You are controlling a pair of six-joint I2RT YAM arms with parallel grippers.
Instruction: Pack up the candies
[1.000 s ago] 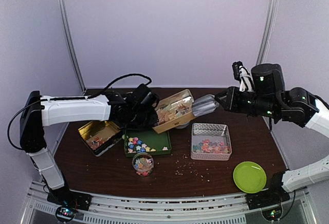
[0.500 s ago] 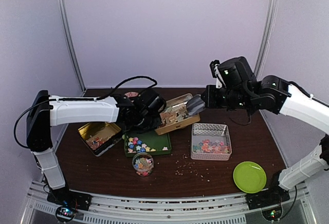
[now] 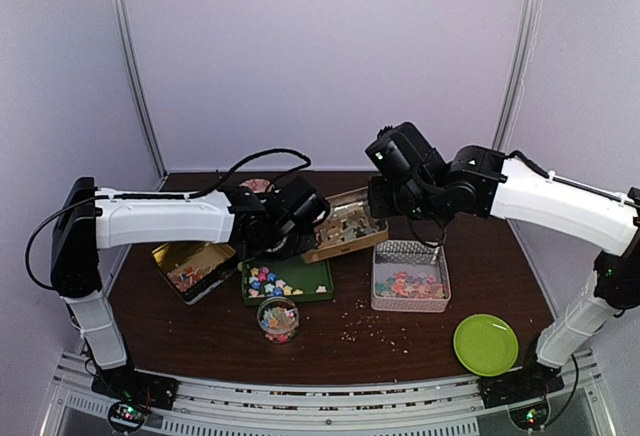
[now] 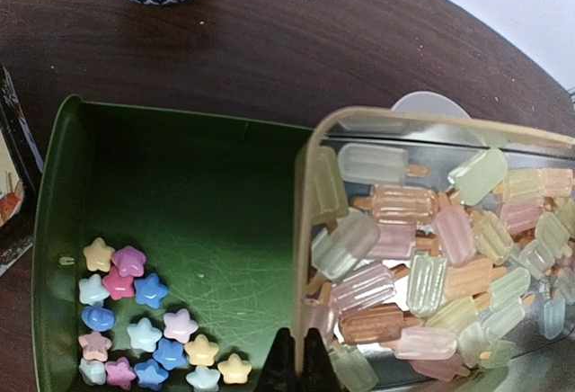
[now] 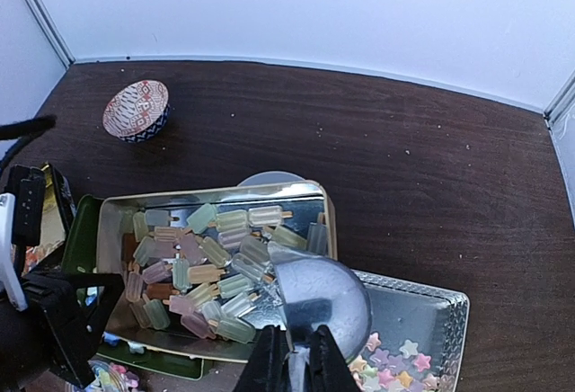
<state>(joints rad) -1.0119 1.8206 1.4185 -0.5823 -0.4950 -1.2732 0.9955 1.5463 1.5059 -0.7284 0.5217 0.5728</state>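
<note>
My left gripper [image 3: 303, 228] [image 4: 297, 367] is shut on the rim of a beige tin [image 3: 345, 224] [image 4: 310, 230], held tilted above the green tray [image 3: 300, 286] [image 4: 207, 194]. The tin holds many pale pastel chunky lolly-shaped candies [image 4: 422, 257] [image 5: 198, 266]. Star candies [image 4: 144, 320] [image 3: 268, 281] lie in the green tray's near-left corner. My right gripper [image 3: 388, 201] [image 5: 296, 360] is shut on the handle of a metal scoop [image 5: 323, 298], whose bowl dips into the tin's near right corner. More star candies [image 3: 410, 284] [image 5: 395, 360] lie in a silver tray [image 3: 432, 251] [image 5: 431, 307].
A glass jar of candies [image 3: 278, 319] stands in front of the green tray. A gold tin [image 3: 192, 264] lies at the left, a green plate [image 3: 486, 344] at front right, a patterned bowl [image 5: 136, 110] at the back. Pale crumbs [image 3: 375, 328] are scattered on the table.
My right arm swung left and down, bringing the scoop into the tin. My left gripper stayed in place and turned the tin to a flatter tilt.
</note>
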